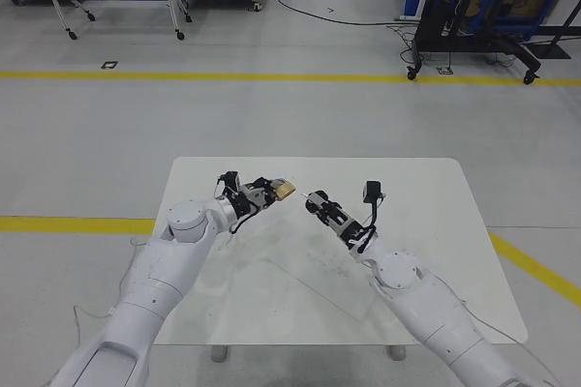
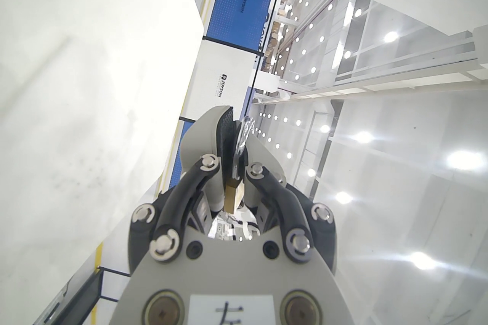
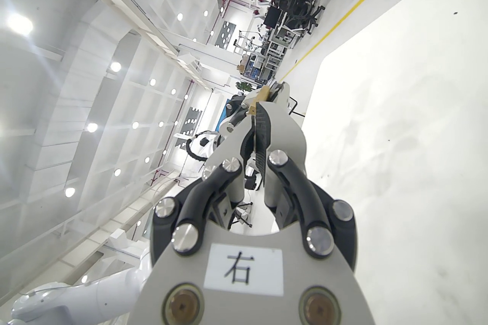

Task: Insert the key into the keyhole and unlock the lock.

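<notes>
Two grips closed — left gripper (image 1: 268, 190) on lock (image 1: 285, 190), right gripper (image 1: 313, 200) on key (image 3: 252, 112); lock just ahead along key's axis.

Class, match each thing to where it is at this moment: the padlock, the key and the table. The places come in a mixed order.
Things:
1 brass padlock
2 key
3 white table

Places:
A below both arms
B pinched in the right gripper
C held in the left gripper

Pairs: 1-C; 2-B; 3-A
</notes>
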Robot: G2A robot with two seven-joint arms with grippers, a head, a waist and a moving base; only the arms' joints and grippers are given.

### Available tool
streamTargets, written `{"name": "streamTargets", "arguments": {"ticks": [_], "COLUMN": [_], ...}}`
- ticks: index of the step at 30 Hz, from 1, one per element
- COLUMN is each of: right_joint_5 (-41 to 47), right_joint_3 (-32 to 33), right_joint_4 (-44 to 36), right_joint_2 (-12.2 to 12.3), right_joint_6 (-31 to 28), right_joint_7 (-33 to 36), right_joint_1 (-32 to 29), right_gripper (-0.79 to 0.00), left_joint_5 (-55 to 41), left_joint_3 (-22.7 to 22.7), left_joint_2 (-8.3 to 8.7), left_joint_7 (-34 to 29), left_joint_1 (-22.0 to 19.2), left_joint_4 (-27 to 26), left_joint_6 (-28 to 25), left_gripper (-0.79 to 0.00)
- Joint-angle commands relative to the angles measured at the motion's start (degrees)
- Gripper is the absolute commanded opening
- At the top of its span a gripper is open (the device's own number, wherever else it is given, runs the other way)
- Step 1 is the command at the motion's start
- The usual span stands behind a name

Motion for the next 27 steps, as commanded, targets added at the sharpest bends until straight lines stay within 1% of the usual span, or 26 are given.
{"name": "streamTargets", "arguments": {"ticks": [1,8,12,17,27], "right_joint_5": [-0.4,0.6,1.0,2.6,2.5], "right_joint_3": [-0.2,-0.1,0.1,0.0,0.6], "right_joint_4": [-1.0,-3.1,-3.0,-2.4,-1.8], "right_joint_2": [-0.2,-0.8,-1.2,-1.7,-2.4], "right_joint_6": [1.1,4.2,6.0,6.9,7.3], "right_joint_7": [-0.6,-2.5,-1.9,0.0,0.1], "right_joint_1": [-0.6,-1.7,-1.4,-1.0,-0.8], "right_gripper": [-0.785,-0.785,-0.785,-0.785,-0.785], "left_joint_5": [1.4,4.3,5.3,4.5,6.1], "left_joint_3": [0.0,-0.4,-0.5,-1.0,-1.1], "left_joint_2": [0.07,0.29,0.38,0.41,0.39], "left_joint_7": [1.4,4.4,4.6,3.1,3.4], "left_joint_1": [0.5,2.0,2.6,2.7,3.2], "left_joint_4": [-1.1,-4.3,-5.6,-5.7,-6.1], "left_joint_6": [0.1,0.4,1.0,1.9,1.7], "left_gripper": [-0.785,-0.785,-0.785,-0.785,-0.785]}}
